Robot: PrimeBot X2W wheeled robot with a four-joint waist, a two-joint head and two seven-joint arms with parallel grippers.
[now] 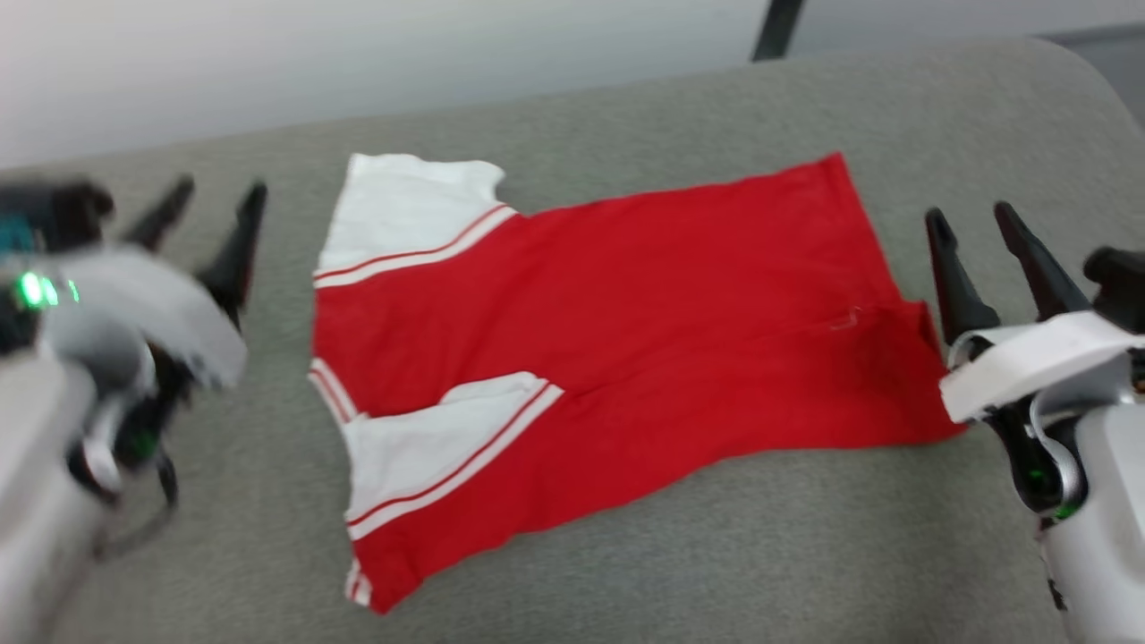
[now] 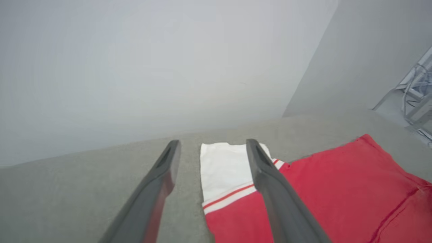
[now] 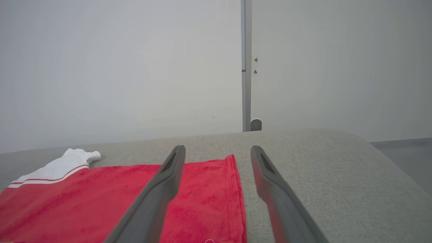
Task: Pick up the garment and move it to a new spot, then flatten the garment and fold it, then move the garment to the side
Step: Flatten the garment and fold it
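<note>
Left hand [image 1: 222, 188] — garment [image 1: 626, 304] between — right hand [image 1: 969, 212]

A thin, bright red sports jersey [image 1: 626, 304] with white sleeve panels and red-and-white stripe trim lies spread nearly flat on a grey woven cushion [image 1: 805, 555]. Its sleeves point to the robot's left and its hem to the right. The nearer sleeve lies over the red cloth, and the hem corner is slightly creased.
</note>
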